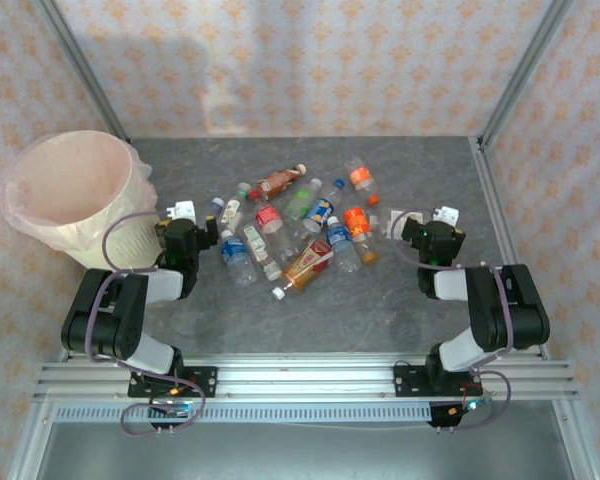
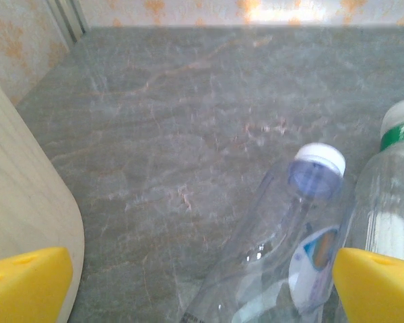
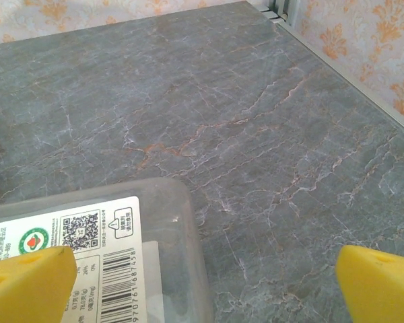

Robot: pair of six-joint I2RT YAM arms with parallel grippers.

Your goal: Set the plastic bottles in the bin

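**Top external view.** About a dozen plastic bottles [image 1: 310, 262] lie scattered on the grey bench [image 1: 380, 310] between the two arms, most on their sides and several touching. The bin [image 1: 132, 190] stands at the left rear of the bench, just beside the left arm. What shows of its pinkish liner holds no bottle. The left tool [image 1: 190, 222] sits at the left edge of the scatter and the right tool [image 1: 420, 222] at its right edge. Neither carries anything.

**Left wrist view.** The left tool [image 2: 202, 289] is spread wide, its yellow fingertips [image 2: 27, 286] at the two lower corners. A clear white-capped bottle [image 2: 283, 235] lies on the bench between them, nearer the right-hand fingertip, cap pointing away. A green-banded bottle [image 2: 397, 175] lies just beside it. The bin's cream wall [image 2: 20, 202] rises at the left margin.

**Right wrist view.** The right tool [image 3: 202, 289] is likewise spread wide and pinches nothing. A clear barcode-labelled plastic box lies between the fingertips, toward the left-hand one. Whether it touches that fingertip cannot be told.

**Progress (judgement).** Nothing appears done — every visible bottle is on the bench, so the whole scatter is left to move. The left tool looks placed for a first grasp, with the bin close by.
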